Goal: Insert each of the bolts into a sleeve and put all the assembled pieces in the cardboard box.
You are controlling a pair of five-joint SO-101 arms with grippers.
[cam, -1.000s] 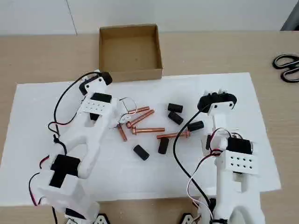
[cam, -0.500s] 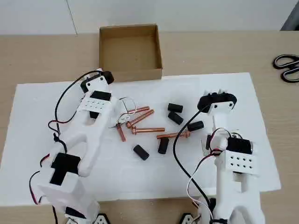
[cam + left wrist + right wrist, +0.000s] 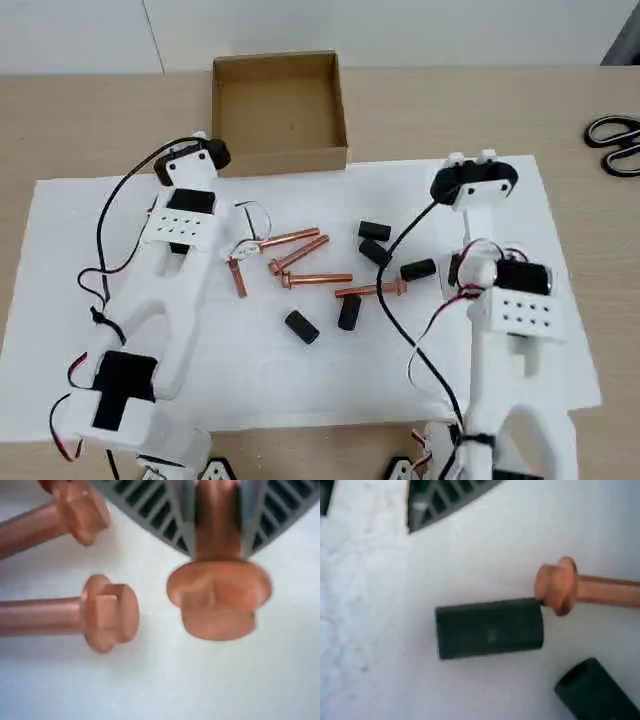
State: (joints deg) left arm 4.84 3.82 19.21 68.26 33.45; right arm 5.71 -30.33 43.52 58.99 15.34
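Note:
My left gripper (image 3: pixel 236 268) is shut on a copper bolt (image 3: pixel 238 279); in the left wrist view the bolt (image 3: pixel 218 597) hangs head-down between the grey fingers (image 3: pixel 150 510) over the white sheet. Three more bolts (image 3: pixel 298 254) lie just right of it, and another (image 3: pixel 371 290) lies mid-sheet. Several black sleeves (image 3: pixel 376 252) are scattered around them. My right gripper (image 3: pixel 452 272) stands open right beside one sleeve (image 3: pixel 418 269); in the right wrist view that sleeve (image 3: pixel 490 628) lies with a bolt head (image 3: pixel 559 586) touching its end.
The open cardboard box (image 3: pixel 279 110) sits at the sheet's far edge, nothing visible inside. Scissors (image 3: pixel 612 143) lie on the wooden table at far right. The white sheet (image 3: pixel 90 230) has bare room at its left and near edges.
The left arm has carried its bolt leftward, away from the other bolts. The right arm has swung toward the far side, bringing its gripper next to a sleeve.

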